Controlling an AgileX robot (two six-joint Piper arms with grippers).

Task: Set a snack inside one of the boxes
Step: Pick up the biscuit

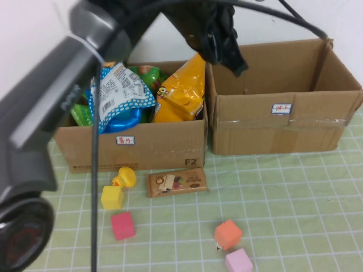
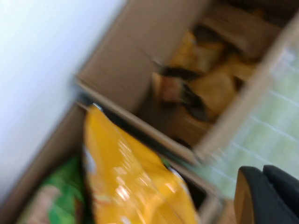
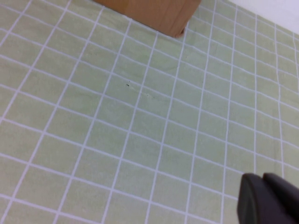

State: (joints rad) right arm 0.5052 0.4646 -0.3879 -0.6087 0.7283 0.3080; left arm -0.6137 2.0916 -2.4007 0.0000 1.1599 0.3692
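Two open cardboard boxes stand at the back of the green grid mat. The left box [image 1: 170, 148] is full of snack bags: a yellow bag [image 1: 180, 90] standing at its right end, a blue-and-white bag [image 1: 116, 89] and green ones. The right box [image 1: 283, 127] stands beside it. My left gripper [image 1: 227, 48] hangs above the wall between the boxes, just past the yellow bag's top corner, fingers together and apart from the bag. The blurred left wrist view shows the yellow bag [image 2: 135, 177] and several snacks in the right box [image 2: 205, 88]. My right gripper [image 3: 271, 200] is shut and empty over bare mat.
A brown chocolate-bar packet [image 1: 177, 183] lies on the mat before the left box. Near it are a yellow duck [image 1: 125, 177], a yellow cube [image 1: 112, 197], a red cube [image 1: 122, 225], an orange cube [image 1: 228, 234] and a purple cube [image 1: 238, 261]. A box corner [image 3: 180, 29] shows in the right wrist view.
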